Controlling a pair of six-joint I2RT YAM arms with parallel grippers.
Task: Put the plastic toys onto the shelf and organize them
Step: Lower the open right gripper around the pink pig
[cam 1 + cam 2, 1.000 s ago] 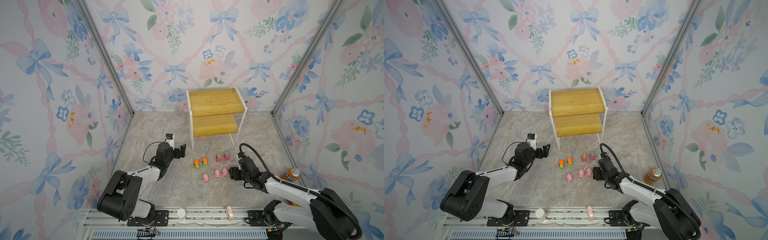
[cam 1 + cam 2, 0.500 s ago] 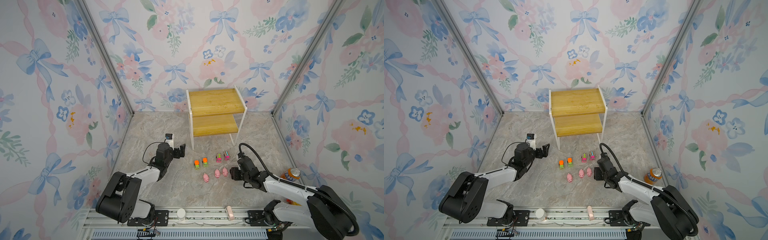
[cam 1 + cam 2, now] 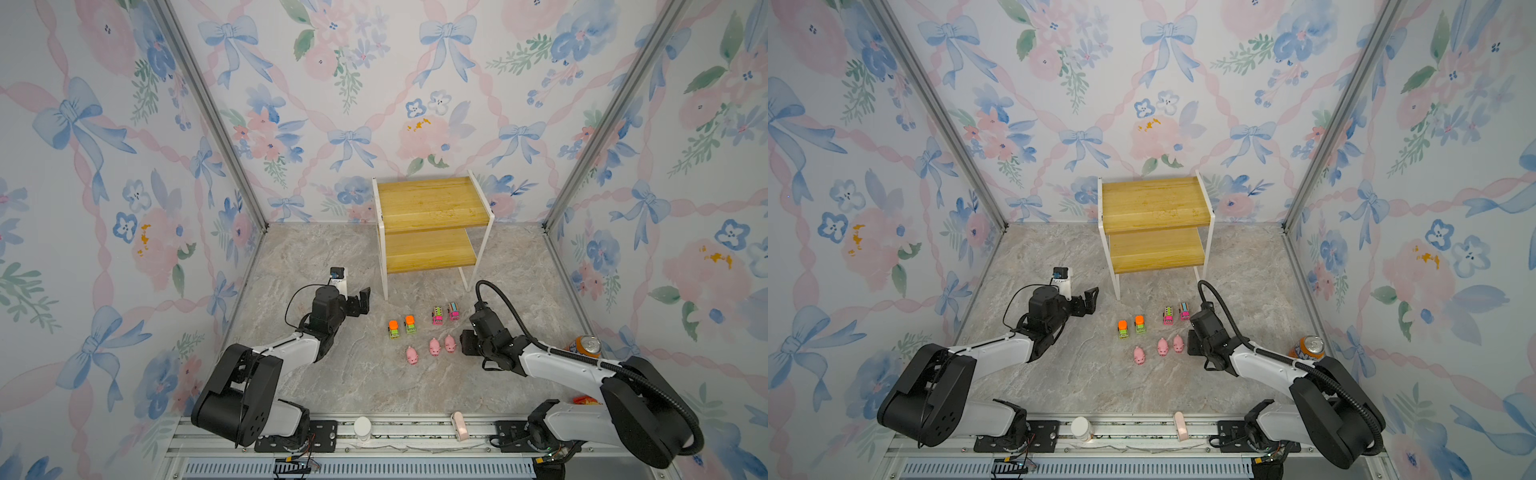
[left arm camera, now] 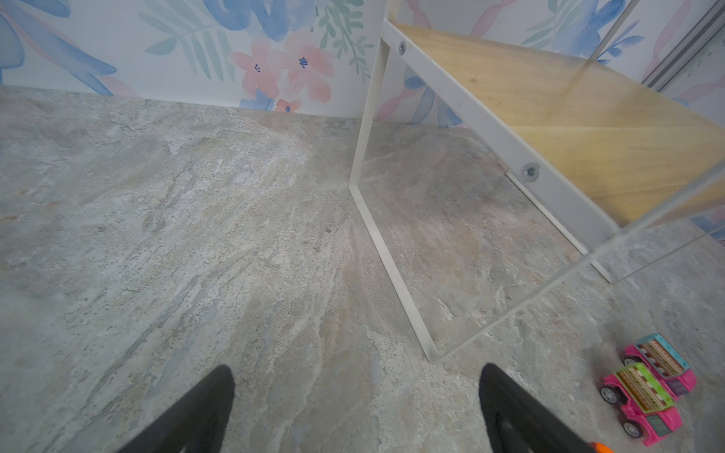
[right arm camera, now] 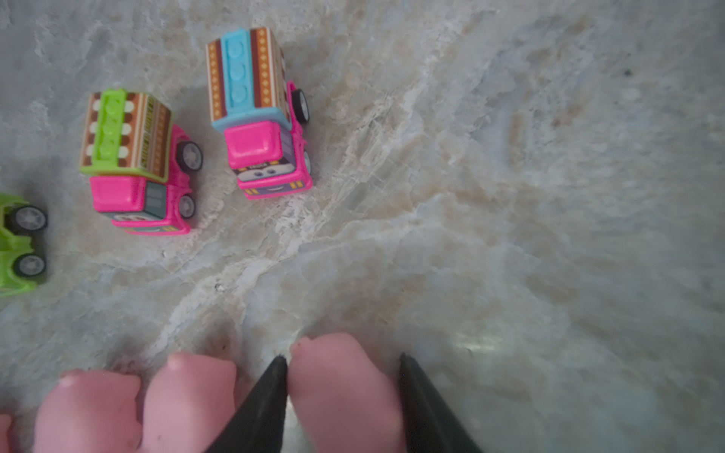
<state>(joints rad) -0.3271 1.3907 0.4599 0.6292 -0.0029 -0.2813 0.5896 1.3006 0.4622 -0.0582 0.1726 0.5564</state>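
Right wrist view first: what is seen there?

The right gripper [image 5: 342, 357] is seen low over the counter [image 5: 510, 196], with a pink pig [image 5: 341, 392] between its two black jaws. One jaw is pressed on the pig's side and the other is right at its other side. Whether the pig is squeezed tight cannot be told.

Are more pigs seen?

A second pig [image 5: 192, 396] is set just beside it, and a third pig [image 5: 90, 408] beside that.

What about the cars?

Two pink buses are parked near the pigs: a green-roofed bus [image 5: 133, 157] and a blue-roofed bus [image 5: 255, 113]. A little face is painted on the front of the blue-roofed one. The tiny marks above the face are too blurry to be read. In a top view, one green truck [image 3: 393, 328] and another green truck [image 3: 410, 324], both with orange tops, are parked side by side to the left of the buses.

Where is the shelf?

The shelf [image 3: 432, 203] is placed by the back wall. All the toys that can be seen are down on the counter in front of it.

And the left gripper?

The left gripper [image 4: 357, 368] is held over bare counter near the shelf's front leg. Its jaws are spread wide apart.

Can any writing be read?

An orange soda can [image 3: 584, 347] is stood by the right wall, but its letters are too small to be read.
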